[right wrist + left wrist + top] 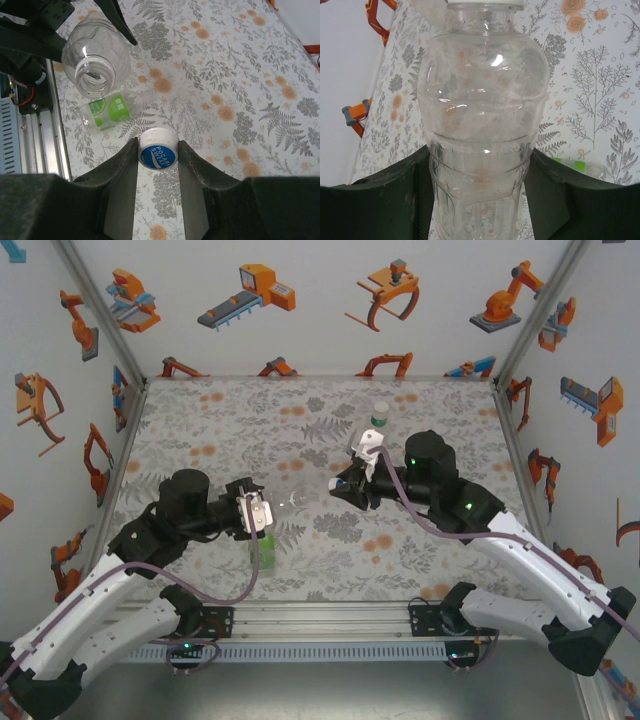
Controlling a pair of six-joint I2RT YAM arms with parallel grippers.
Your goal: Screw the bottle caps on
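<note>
You are working over a flower-printed table [200,440], with both arms reaching in from the near edge toward its middle. Your left gripper [477,160] is clenching the clear bottle [482,100] around its lower body, one dark finger [395,200] pressing on each side. In the right wrist view that bottle is tilting, and its open, uncapped mouth is pointing toward the right gripper. The tall bottle [377,420] with the green neck band is standing upright toward the far edge, right of the middle, just beyond the right arm. The green bottle [106,112] is lying on its side close to the near edge, left of the middle, just beside the clear bottle and below the left gripper in the top view. Your right gripper [158,145] is pinching a white cap [159,154] with a blue printed top between its fingertips, near the middle of the table. The cap is sitting apart from the clear bottle's mouth, and it is not touching the table.
</note>
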